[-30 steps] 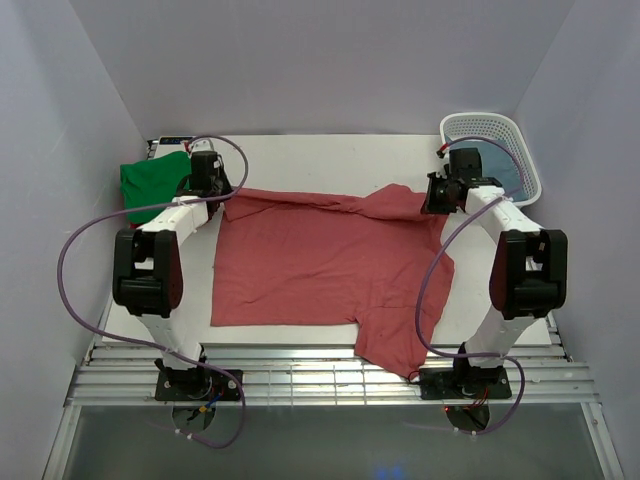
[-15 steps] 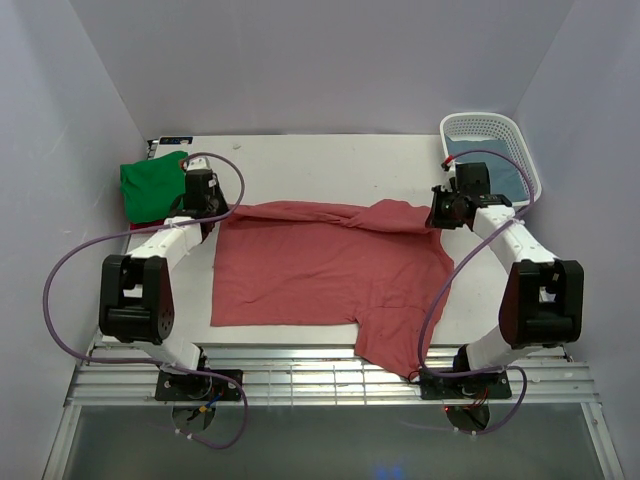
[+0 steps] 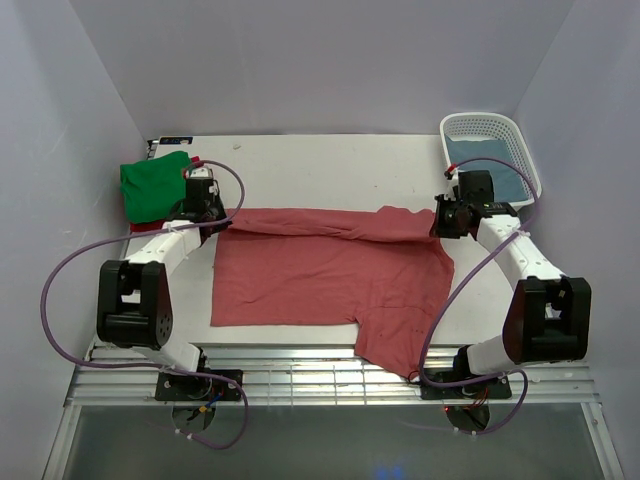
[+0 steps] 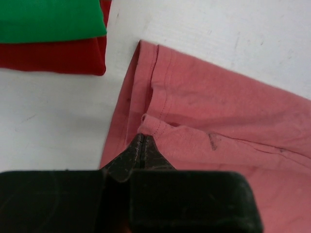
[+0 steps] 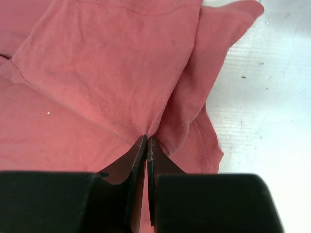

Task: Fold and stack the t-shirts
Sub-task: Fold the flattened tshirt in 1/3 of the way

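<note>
The pink shirt [image 3: 330, 270] lies spread across the worktop [image 3: 330, 165], its far edge folded over toward the near side and one sleeve reaching past the near edge. The left pincer [image 4: 142, 141] is clamped on its far-left corner, the right pincer [image 5: 146, 141] on the fold at its far-right corner. A folded green shirt [image 3: 150, 185] sits atop a dark red shirt [image 4: 48, 56] at far left. A grey-blue shirt [image 3: 510, 180] lies in the basket [image 3: 490, 125].

Left arm [image 3: 165, 242] and right arm [image 3: 512, 248] extended, jaws seemingly pinched shut.
</note>
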`<move>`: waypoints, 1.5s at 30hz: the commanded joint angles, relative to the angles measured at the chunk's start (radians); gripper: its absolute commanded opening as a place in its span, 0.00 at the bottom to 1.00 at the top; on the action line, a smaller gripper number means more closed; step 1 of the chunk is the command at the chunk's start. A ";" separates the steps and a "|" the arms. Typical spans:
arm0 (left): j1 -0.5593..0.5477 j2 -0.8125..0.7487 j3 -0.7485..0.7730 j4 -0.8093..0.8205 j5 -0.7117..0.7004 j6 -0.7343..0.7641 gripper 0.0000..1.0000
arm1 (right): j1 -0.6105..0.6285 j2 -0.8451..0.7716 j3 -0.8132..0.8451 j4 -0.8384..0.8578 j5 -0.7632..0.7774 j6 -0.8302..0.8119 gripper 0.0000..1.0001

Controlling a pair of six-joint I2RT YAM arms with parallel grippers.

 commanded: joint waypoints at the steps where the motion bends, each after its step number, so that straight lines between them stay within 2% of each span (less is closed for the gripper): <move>1: 0.005 0.037 0.047 -0.111 -0.019 0.001 0.00 | 0.001 -0.021 -0.002 -0.065 0.045 -0.012 0.08; 5: 0.007 0.090 0.095 -0.229 -0.081 -0.028 0.03 | 0.001 0.018 -0.002 -0.119 0.147 -0.011 0.08; 6: 0.005 0.094 0.099 -0.240 -0.097 -0.036 0.10 | 0.001 0.025 -0.004 -0.122 0.157 -0.012 0.08; 8: 0.007 0.094 0.098 -0.257 -0.111 -0.040 0.18 | 0.001 0.049 0.002 -0.136 0.186 -0.006 0.09; 9: 0.005 0.090 0.096 -0.260 -0.116 -0.048 0.28 | 0.001 0.060 0.008 -0.143 0.198 0.005 0.10; 11: 0.005 0.071 0.096 -0.271 -0.122 -0.053 0.38 | 0.001 0.083 0.033 -0.162 0.221 0.011 0.29; 12: 0.005 0.062 0.101 -0.272 -0.124 -0.057 0.43 | 0.002 0.089 0.042 -0.163 0.221 0.017 0.33; 14: 0.005 0.033 0.108 -0.275 -0.124 -0.060 0.46 | 0.001 0.085 0.068 -0.145 0.209 0.017 0.38; 20: 0.005 -0.012 0.148 -0.191 -0.089 -0.079 0.43 | 0.001 0.113 0.146 -0.007 0.143 0.017 0.41; 25: 0.004 0.111 0.217 -0.185 -0.012 -0.103 0.31 | 0.001 0.259 0.281 -0.002 0.142 0.025 0.40; 32: 0.004 0.240 0.262 -0.171 0.037 -0.117 0.27 | 0.001 0.480 0.448 -0.016 0.148 0.008 0.40; 41: 0.004 0.277 0.276 -0.168 0.010 -0.100 0.24 | 0.001 0.572 0.496 -0.019 0.132 0.008 0.38; 42: 0.004 0.280 0.277 -0.167 0.008 -0.100 0.24 | 0.001 0.575 0.496 -0.021 0.132 0.006 0.37; 45: 0.004 0.283 0.279 -0.167 0.004 -0.093 0.24 | 0.001 0.575 0.495 -0.014 0.128 -0.001 0.25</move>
